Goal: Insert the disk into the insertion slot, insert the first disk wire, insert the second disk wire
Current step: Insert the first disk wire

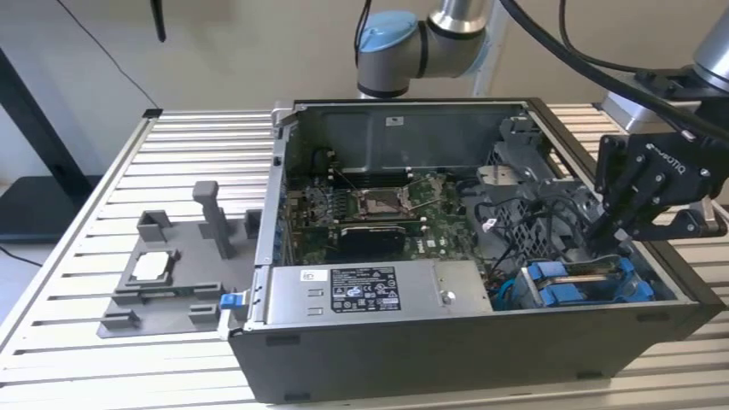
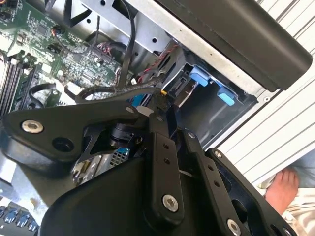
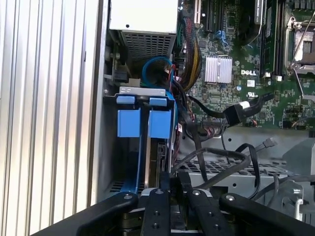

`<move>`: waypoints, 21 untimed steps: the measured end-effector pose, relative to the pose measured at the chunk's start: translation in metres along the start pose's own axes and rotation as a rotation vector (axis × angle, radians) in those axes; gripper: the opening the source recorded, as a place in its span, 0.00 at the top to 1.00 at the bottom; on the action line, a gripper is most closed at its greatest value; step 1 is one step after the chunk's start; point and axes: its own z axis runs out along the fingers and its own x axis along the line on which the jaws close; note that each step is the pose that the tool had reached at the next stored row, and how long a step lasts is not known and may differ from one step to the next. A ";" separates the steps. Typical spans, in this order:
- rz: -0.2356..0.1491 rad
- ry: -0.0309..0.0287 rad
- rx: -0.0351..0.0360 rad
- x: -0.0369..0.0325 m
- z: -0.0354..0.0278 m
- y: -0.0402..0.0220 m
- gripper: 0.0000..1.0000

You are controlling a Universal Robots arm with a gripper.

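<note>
One gripper (image 1: pixel 598 243) hangs over the open computer case (image 1: pixel 456 359), at its near corner on the exterior view's right. One disk (image 1: pixel 583 280) sits in the insertion slot (image 2: pixel 206 115), two blue tabs (image 3: pixel 128 123) showing. The fingers are drawn narrow, and one black wire (image 2: pixel 118 90) ends at their tips.

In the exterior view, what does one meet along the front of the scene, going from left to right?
First the grey fixture → blue tab → labelled power-supply box → insertion slot.

Plain beige wall (image 1: pixel 228 51), slatted aluminium tabletop (image 1: pixel 171 145), black stand (image 1: pixel 34 209) at the exterior view's left, soft even light
</note>
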 end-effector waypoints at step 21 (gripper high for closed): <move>0.074 -0.0118 -0.0046 0.0079 0.0135 -0.0045 0.81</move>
